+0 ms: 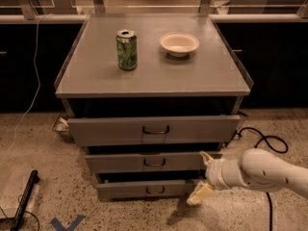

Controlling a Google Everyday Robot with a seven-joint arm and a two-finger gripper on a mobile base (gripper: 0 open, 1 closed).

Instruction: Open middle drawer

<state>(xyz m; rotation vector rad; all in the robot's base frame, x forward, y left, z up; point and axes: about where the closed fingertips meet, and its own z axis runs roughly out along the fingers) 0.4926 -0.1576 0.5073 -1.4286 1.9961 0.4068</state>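
The middle drawer (120, 162) is the second of three grey fronts in the cabinet, with a small dark loop handle (154, 162). Its front stands a little out from the frame, less far than the top drawer (110, 130) above it. My gripper (203, 176) is open and empty at the right end of the middle and bottom drawer fronts, to the right of the handle. One finger (207, 158) lies by the middle front, the other (199, 194) lower by the bottom drawer (125, 190). The white arm (262, 172) comes in from the right.
A green can (127, 50) and a white bowl (179, 43) stand on the cabinet top (211, 76). A black cable (262, 139) lies on the floor at the right. A black rod (23, 201) and blue tape (65, 223) lie on the floor at the left.
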